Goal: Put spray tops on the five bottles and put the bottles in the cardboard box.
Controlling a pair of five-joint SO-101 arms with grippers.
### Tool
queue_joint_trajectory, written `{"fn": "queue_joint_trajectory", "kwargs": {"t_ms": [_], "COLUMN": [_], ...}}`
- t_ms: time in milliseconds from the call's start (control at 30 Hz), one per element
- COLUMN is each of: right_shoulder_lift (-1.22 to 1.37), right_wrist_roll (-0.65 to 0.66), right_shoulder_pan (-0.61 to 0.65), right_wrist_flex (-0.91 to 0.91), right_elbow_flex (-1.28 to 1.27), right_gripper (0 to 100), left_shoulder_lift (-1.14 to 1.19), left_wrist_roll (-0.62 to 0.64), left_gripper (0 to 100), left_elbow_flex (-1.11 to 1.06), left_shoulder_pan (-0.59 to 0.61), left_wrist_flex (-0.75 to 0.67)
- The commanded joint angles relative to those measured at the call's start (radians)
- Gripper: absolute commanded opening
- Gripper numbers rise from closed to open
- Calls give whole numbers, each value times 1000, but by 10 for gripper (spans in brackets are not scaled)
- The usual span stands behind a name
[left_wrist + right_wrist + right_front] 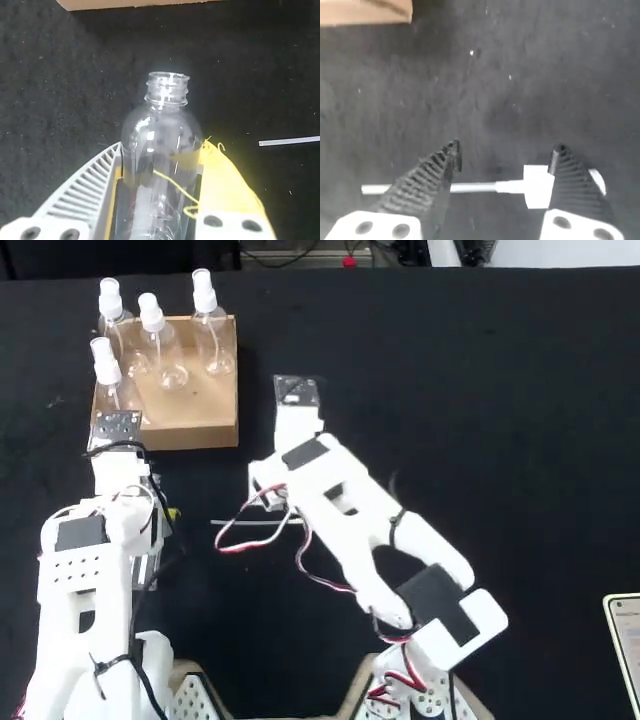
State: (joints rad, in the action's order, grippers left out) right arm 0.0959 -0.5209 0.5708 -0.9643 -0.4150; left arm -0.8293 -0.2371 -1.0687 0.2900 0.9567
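A clear bottle (160,145) with an open neck and no top stands between the white and yellow fingers of my left gripper (162,150), which is shut on it. In the high view the left arm (110,500) is just in front of the cardboard box (190,425). Several bottles (160,340) with spray tops stand in the box. My right gripper (506,148) is open, low over the black cloth. A white spray top (537,186) lies between its fingers with its thin tube (470,187) stretched out sideways. The tube (245,524) pokes out beside the right arm (320,475).
The table is covered in black cloth (500,390). A corner of the box (365,12) lies beyond the right gripper. A white card-like object (625,635) sits at the right edge of the table. Red and white cables (240,540) hang under the right arm.
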Motion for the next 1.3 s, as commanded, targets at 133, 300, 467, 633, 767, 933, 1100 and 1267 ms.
{"fn": "queue_joint_trajectory", "kwargs": {"t_ms": [133,300,467,633,767,933,1100,1267], "right_shoulder_lift": [-101,-67,-24,54,119,133,142,133], "right_wrist_roll": [115,112,147,242,239,94,-91,-193], "right_shoulder_pan": [-9,32,38,34,34,-58,-161,-184], "right_wrist_flex": [-311,-334,-422,-422,-334,-241,-227,-236], "right_elbow_flex": [154,136,131,120,127,168,243,280], "right_gripper": [286,287,286,286,286,286,286,286], "left_shoulder_lift": [-17,-17,-17,-17,-17,-17,-17,-17], "left_wrist_roll": [5,5,5,5,5,5,5,5], "left_gripper": [145,145,145,145,145,145,145,145], "left_elbow_flex": [4,4,-7,-8,-10,-12,-12,-12], "left_shoulder_pan": [8,8,8,8,8,8,8,8], "left_wrist_flex": [-11,-12,-15,-15,-15,-15,-15,-15]}}
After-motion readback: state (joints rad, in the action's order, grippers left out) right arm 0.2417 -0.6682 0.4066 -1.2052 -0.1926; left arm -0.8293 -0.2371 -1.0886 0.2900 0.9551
